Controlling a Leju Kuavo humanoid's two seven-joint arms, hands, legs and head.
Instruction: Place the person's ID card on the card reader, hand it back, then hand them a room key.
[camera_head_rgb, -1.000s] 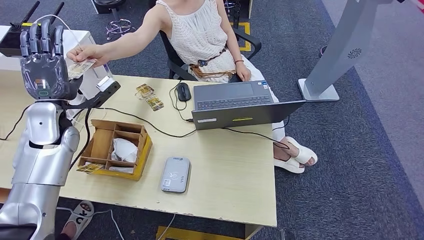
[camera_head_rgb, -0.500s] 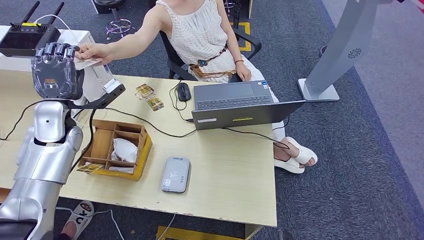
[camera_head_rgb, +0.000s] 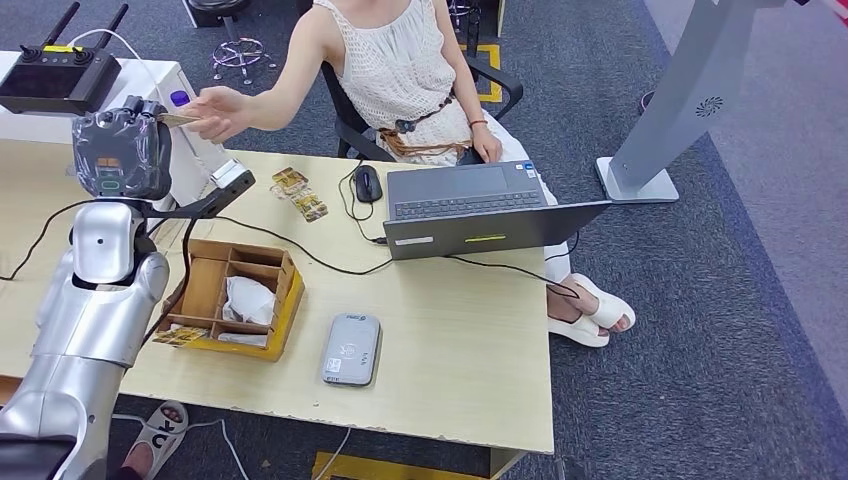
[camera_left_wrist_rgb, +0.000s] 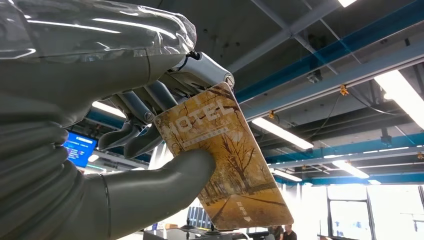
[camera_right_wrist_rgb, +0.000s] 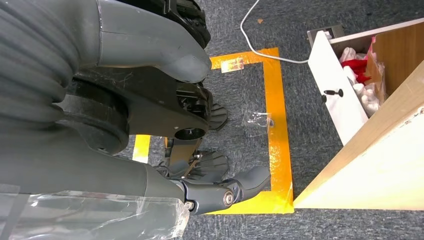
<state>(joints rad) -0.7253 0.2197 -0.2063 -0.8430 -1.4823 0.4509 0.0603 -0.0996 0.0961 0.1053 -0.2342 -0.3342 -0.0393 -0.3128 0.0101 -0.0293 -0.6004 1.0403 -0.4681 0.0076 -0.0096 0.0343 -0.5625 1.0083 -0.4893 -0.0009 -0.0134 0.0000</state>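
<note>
My left hand (camera_head_rgb: 122, 150) is raised at the table's far left corner. It pinches a tan card printed HOTEL (camera_left_wrist_rgb: 220, 150) between thumb and fingers (camera_left_wrist_rgb: 140, 107). From above, the card (camera_head_rgb: 177, 119) sticks out toward the seated person's outstretched hand (camera_head_rgb: 217, 111), which is right at its far end; I cannot tell whether it touches. The grey card reader (camera_head_rgb: 351, 348) lies flat near the table's front edge. My right hand (camera_right_wrist_rgb: 100, 170) hangs beside the table over the carpet, holding nothing, thumb and fingers apart.
A wooden compartment box (camera_head_rgb: 205, 290) with cards and white paper sits to the right of my left arm. Two loose cards (camera_head_rgb: 298, 194), a mouse (camera_head_rgb: 367, 183) and an open laptop (camera_head_rgb: 470, 205) lie further right. Cables cross the table (camera_head_rgb: 470, 350). A remote controller (camera_head_rgb: 58, 80) rests far left.
My left hand's fingers were upright and spread; they have folded down onto the card. The person's hand has drawn slightly to the right, away from my palm.
</note>
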